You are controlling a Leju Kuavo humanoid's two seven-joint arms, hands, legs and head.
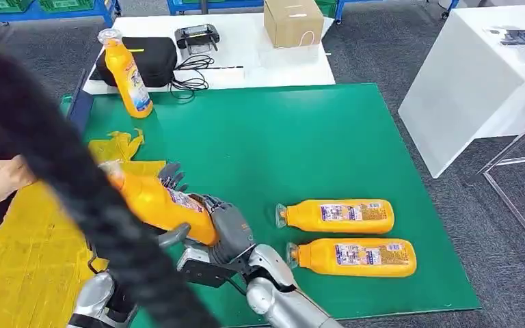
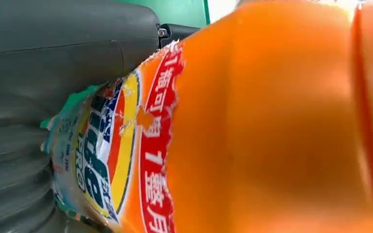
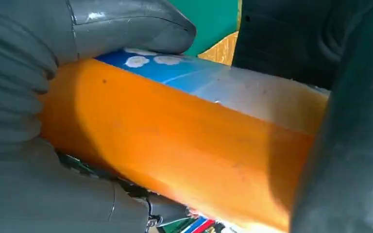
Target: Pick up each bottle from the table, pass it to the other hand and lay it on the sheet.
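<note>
At lower centre of the head view, the right hand [image 1: 227,229] reaches in from the bottom edge, fingers wrapped around the base of a tilted orange plastic bottle with a printed label [image 1: 157,203], held above the green tabletop [image 1: 280,143] and yellow sheet [image 1: 27,253]. The left hand [image 1: 171,175] has its fingers on the bottle's far side; whether it grips, I cannot tell. 2 similar orange bottles [image 1: 335,216] lie at lower right.

The held bottle [image 1: 157,203] is orange, and its label [image 2: 121,160] carries red, yellow, blue and white bands with white characters. Two lying bottles [image 1: 338,216] are the same orange with blue-and-white labels, and the standing bottle [image 1: 128,75] is orange with a clear cap. The mat [image 1: 280,143] is plain green. The sheet [image 1: 34,260] is yellow. The right hand [image 1: 229,229] is grey. The box [image 1: 292,22] is brown, the case [image 1: 152,58] is black.
</note>
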